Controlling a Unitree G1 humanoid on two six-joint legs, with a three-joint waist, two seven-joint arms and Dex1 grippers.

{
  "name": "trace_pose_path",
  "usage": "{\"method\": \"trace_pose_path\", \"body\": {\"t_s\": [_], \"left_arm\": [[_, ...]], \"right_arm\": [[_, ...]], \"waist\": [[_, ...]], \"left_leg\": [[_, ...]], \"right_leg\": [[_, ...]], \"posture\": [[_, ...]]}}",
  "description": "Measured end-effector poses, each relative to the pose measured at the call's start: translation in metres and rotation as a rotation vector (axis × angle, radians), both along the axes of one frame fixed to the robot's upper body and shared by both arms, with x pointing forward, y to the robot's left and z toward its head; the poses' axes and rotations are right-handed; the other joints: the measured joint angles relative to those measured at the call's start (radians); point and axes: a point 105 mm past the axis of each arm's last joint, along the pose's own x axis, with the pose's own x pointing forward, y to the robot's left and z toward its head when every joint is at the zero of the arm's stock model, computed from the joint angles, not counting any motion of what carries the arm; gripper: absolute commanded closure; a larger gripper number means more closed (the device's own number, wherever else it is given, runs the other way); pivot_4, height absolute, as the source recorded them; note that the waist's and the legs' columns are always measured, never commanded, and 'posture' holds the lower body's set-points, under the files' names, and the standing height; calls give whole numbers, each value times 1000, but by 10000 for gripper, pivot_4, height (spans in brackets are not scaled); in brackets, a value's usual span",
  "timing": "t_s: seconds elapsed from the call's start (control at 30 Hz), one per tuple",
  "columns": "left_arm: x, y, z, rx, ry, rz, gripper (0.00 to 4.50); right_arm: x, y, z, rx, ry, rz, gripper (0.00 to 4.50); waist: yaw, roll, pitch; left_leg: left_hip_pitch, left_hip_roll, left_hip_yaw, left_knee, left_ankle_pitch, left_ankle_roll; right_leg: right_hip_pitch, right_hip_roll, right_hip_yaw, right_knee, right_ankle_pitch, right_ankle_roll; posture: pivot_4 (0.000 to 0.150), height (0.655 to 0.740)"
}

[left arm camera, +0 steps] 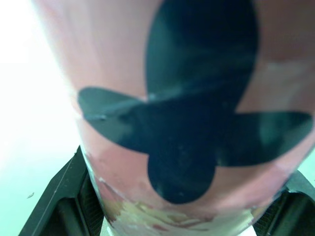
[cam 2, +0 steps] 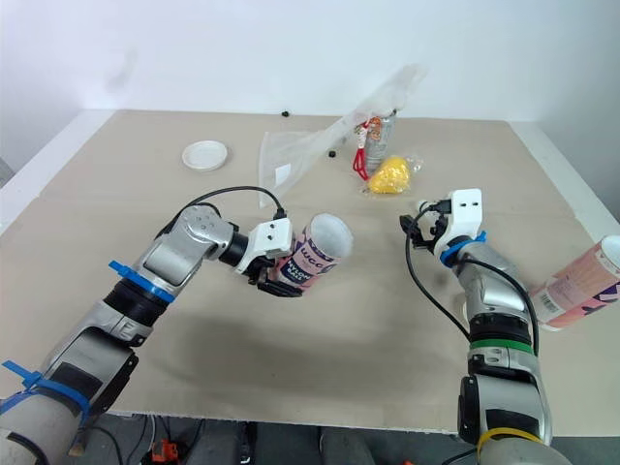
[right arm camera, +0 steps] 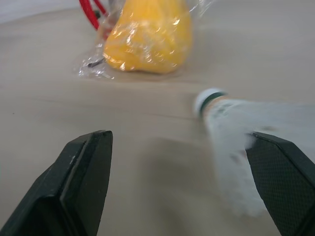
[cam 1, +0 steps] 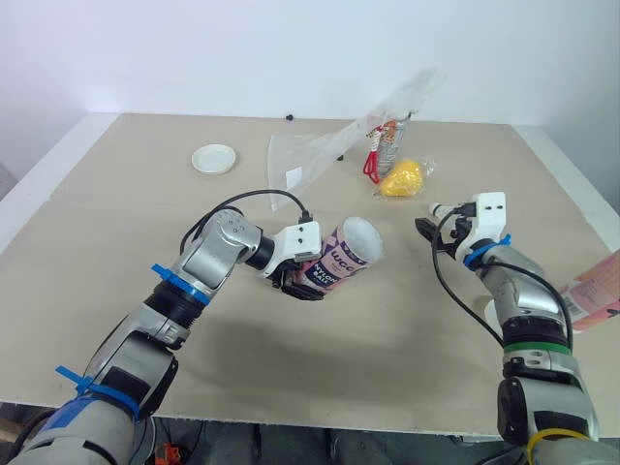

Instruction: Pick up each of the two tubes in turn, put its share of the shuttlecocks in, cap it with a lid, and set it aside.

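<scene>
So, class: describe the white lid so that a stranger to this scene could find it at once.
Start at the beige table, then go to its far left part. The lid lies flat, left of the clear plastic bag; it is a small, round, white disc.

- Left arm: silver-grey rounded segments, blue tape bands, looping black cable.
- Right arm: silver-grey, with a green ring and a yellow ring.
- White boxy camera housing on each wrist.
- Right gripper fingers: black, wedge-shaped, finely textured.
</scene>
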Motion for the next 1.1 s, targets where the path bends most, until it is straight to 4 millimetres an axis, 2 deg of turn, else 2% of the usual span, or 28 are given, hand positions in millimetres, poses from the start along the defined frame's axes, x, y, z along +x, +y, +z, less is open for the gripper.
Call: {"method": "trace_pose_path", "body": {"t_s": [0.27,0.37,0.47,0.53,0.6,0.63,0.73,0.97,1.1], "left_arm": [[1,1,0,2,-1,7,13092],[1,1,0,2,-1,8,13092],[1,1,0,1,-1,7,13092],[1,1,0,1,0,7,13092],[1,1,0,1,0,7,13092],[1,1,0,1,1,7,13092],[1,1,0,1,4,12,13092],[1,1,0,1,4,13,13092],[0,-1,0,-5,5,8,13092]], "right_arm": [[15,-7,2,13,12,-96,391],[22,-4,6,22,-1,-122,7044],[25,-1,7,30,-4,-128,23107],[25,0,6,34,0,-131,27693],[25,-2,1,37,13,-140,35975],[25,-2,-1,38,19,-143,41606],[25,-3,-3,38,25,-147,44481],[26,2,0,-5,9,-102,44481],[13,8,26,-164,-82,43,44481]], "waist": [[-7,0,0],[-7,0,0],[-7,0,0],[-7,0,0],[-7,0,0],[-7,0,0],[-7,0,0],[-8,0,0],[-6,0,0]], "left_leg": [[0,0,0,0,0,0],[0,0,0,0,1,1],[0,0,0,0,1,1],[0,0,0,0,1,1],[0,-1,0,0,1,1],[0,-1,0,0,1,1],[0,-1,-1,0,1,1],[0,-1,-1,0,1,1],[-1,-2,-2,0,1,0]], "right_leg": [[0,0,0,0,1,1],[0,0,0,0,1,1],[0,0,0,0,1,1],[0,0,0,0,1,0],[1,0,0,0,1,0],[1,0,0,0,1,0],[1,0,0,0,1,1],[1,0,0,0,1,1],[1,0,0,0,0,2]], "posture": [[1500,7400],[1500,7400],[1500,7400],[1500,7400],[1500,7400],[1500,7400],[1500,7400],[1500,7400],[1500,7400]]}}
